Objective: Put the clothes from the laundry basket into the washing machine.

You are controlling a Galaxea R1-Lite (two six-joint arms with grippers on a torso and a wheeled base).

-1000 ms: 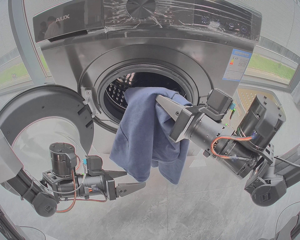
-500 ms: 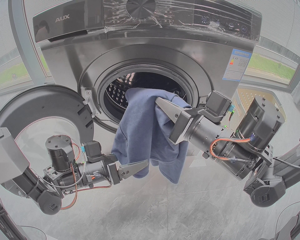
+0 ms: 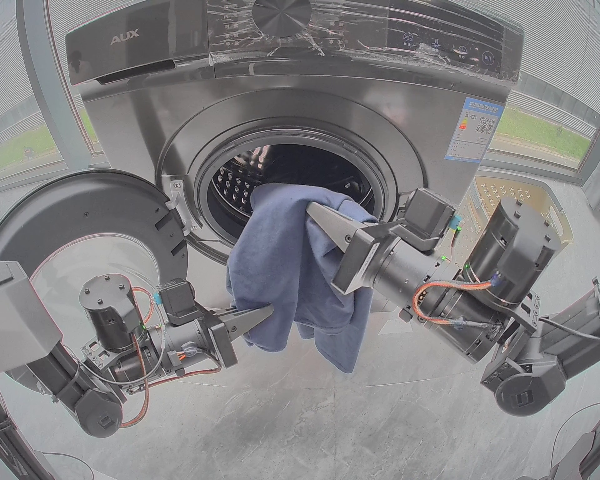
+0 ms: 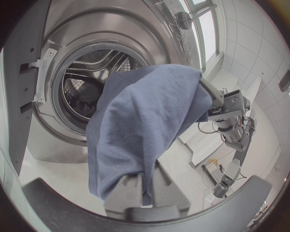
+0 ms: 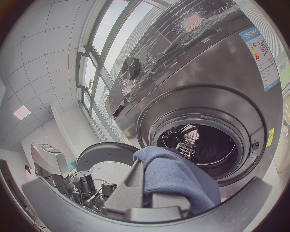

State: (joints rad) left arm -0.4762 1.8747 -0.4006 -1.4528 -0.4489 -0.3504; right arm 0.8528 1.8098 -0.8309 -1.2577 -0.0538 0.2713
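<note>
Where the right gripper [image 3: 311, 208] meets the blue garment [image 3: 284, 262], its fingers are pressed together on a bunched upper fold, so the cloth drapes over them and hangs down in front of the washing machine [image 3: 387, 119]. The right wrist view shows the same grasp from behind, the fabric heaped over the closed right gripper [image 5: 144, 173] and falling to one side. Lower down and toward the robot's left, the left gripper [image 3: 265, 311] is closed narrowly on the garment's hanging lower edge; in the left wrist view the cloth [image 4: 142, 120] passes between the two fingers [image 4: 128, 188] and rises to the other arm. The garment is thus held by both arms in front of the round drum opening [image 3: 294, 165], its top about halfway up the opening. Within the drum a dark bundle of clothing [image 4: 83, 99] lies at the bottom. The machine's round door [image 3: 87, 219] stands swung open on the robot's left. A control dial [image 3: 281, 14] and a label [image 3: 473, 128] mark the front panel, and the grey floor [image 3: 350, 425] lies below.
</note>
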